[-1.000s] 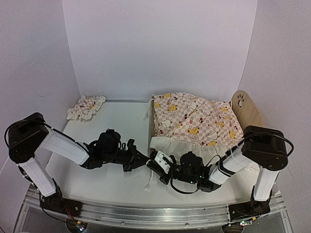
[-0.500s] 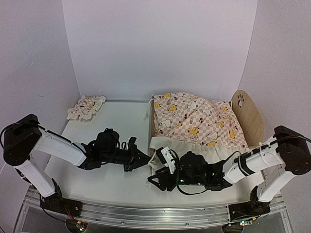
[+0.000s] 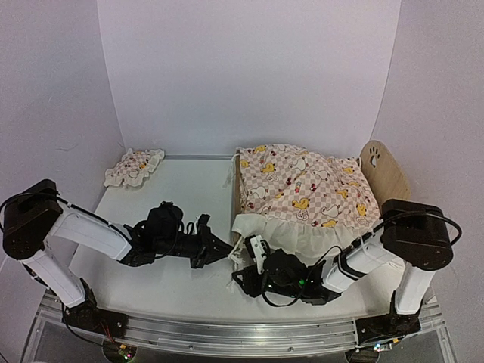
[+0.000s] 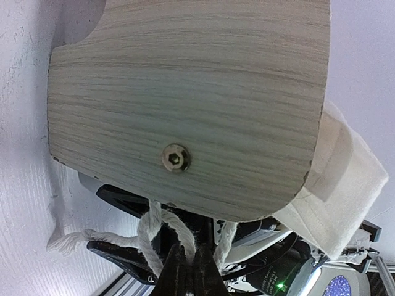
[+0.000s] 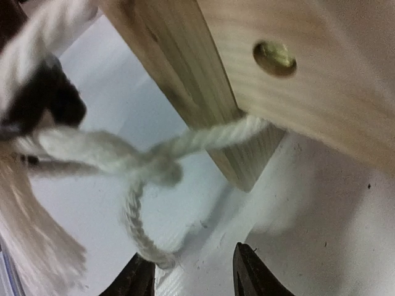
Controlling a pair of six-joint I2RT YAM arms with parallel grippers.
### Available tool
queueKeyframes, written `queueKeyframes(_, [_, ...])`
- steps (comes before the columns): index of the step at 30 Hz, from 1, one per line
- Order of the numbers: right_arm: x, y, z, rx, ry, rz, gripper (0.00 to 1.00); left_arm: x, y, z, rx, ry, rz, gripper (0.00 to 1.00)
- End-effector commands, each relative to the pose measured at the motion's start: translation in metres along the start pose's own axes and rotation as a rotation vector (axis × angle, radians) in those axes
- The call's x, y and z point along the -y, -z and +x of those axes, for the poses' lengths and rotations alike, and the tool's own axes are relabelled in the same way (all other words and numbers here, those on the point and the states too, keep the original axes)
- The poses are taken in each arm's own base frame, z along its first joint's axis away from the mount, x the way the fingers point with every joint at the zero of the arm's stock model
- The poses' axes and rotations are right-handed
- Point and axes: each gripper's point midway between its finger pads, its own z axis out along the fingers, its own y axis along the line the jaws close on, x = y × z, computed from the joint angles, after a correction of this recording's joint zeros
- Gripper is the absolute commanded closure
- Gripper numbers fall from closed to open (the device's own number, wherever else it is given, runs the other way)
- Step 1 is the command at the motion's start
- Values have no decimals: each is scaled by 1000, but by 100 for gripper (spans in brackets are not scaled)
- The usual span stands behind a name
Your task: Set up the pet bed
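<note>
**A:** Why are both arms crowded at that one corner?

**B:** The pet bed sits at the right rear of the tabletop, with the duck-print cover draped over it. The corner of its plywood foot panel nearest the arms carries a white cotton cord. That tie looks like the step in hand. The left end effector is pressed together on the cord's strands just below the panel, under the hex bolt, probably to keep the cord taut.

**A:** And the right one?

**B:** The right end effector is spread and holds nothing. It points at the bed's leg, where the cord passes round the wood and bunches into a knot. It seems placed to take a loose end.

**A:** Is the ruffled pillow involved?

**B:** No, it lies well apart, at the left rear.

**A:** What differs from half a second ago?

**B:** The right arm's shoulder has swung back inward. The right end effector now sits lower and nearer the tabletop's front edge. The left end effector, the bed and the cover look unchanged.
</note>
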Motion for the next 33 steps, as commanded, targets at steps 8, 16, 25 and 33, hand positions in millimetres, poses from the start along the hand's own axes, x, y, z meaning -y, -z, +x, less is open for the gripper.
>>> queueKeyframes(8, [-30,5,-53,238,-5,-104,99,37,12,0,31,-95,113,100])
queueKeyframes(16, [8,34,-20,171,-38,-30,100,89,24,4,206,-356,174,100])
queueKeyframes(25, [20,25,-23,142,1,91,100,161,42,-37,538,-819,-5,100])
queueKeyframes(33, [49,9,-25,112,44,337,100,238,106,-81,912,-990,-168,100])
